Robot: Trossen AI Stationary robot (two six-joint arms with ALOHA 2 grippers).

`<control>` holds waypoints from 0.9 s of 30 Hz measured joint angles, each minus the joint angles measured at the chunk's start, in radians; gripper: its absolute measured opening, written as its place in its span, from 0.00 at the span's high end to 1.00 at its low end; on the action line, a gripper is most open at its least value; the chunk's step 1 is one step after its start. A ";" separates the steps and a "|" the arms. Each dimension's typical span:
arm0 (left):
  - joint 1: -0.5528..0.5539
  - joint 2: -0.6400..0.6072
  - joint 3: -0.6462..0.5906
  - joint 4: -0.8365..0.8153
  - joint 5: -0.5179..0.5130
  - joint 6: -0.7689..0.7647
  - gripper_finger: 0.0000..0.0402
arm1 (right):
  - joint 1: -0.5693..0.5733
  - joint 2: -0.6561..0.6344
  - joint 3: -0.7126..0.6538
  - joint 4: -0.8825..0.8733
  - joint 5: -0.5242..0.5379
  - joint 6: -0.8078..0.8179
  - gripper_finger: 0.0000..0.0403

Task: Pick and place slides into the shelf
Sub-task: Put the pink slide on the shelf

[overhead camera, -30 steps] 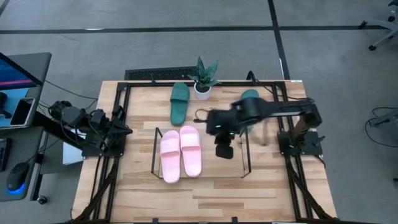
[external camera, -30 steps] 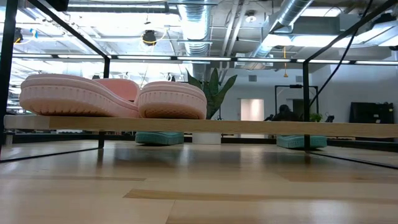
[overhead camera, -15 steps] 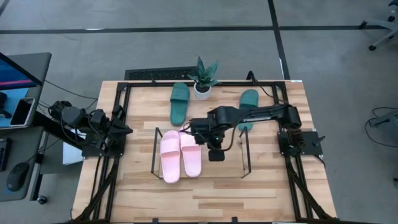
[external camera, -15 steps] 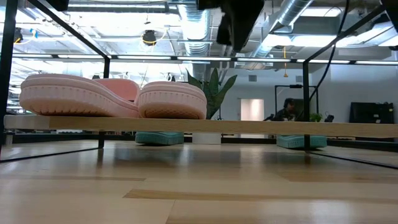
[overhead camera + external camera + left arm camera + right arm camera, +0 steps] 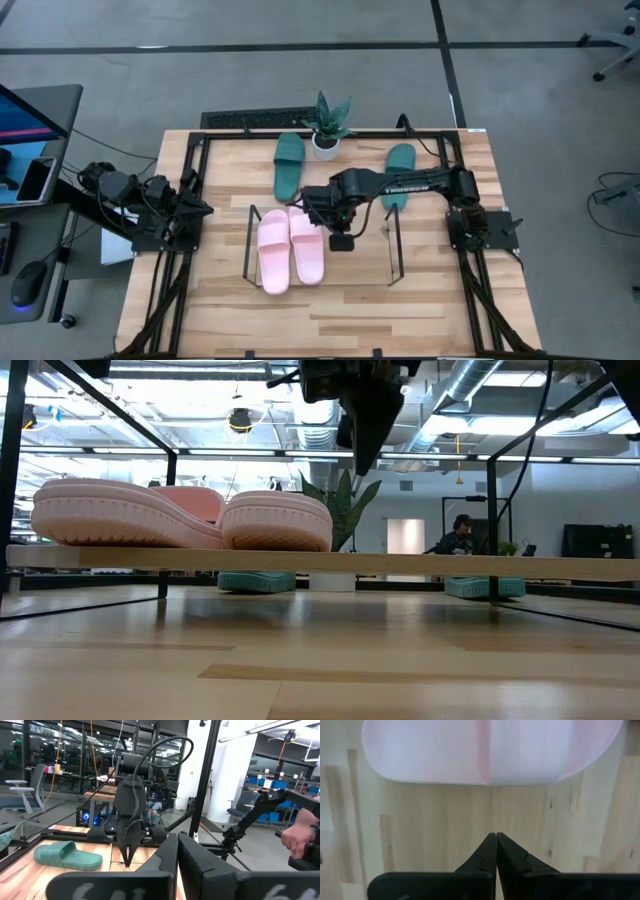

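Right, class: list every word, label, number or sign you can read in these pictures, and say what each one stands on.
White lettering runs along the right arm in the high view: too small to read.
Pale markings on the left claw housing in the left wrist view: too blurred to read.
Nothing legible on the slides, the shelf or the table.

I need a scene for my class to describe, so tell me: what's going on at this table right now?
A two-armed robot is sorting slides onto a shelf. Two pink slides already sit side by side in it. Two green slides lie on the table near a potted plant, outside the shelf. The right gripper hangs shut and empty above the shelf, just beside the pink pair. The left gripper is shut too, parked at the table's left edge.
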 joint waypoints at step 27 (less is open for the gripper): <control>0.000 0.000 0.000 -0.001 0.000 -0.016 1.00 | 0.065 -0.001 -0.154 0.134 -0.036 0.111 1.00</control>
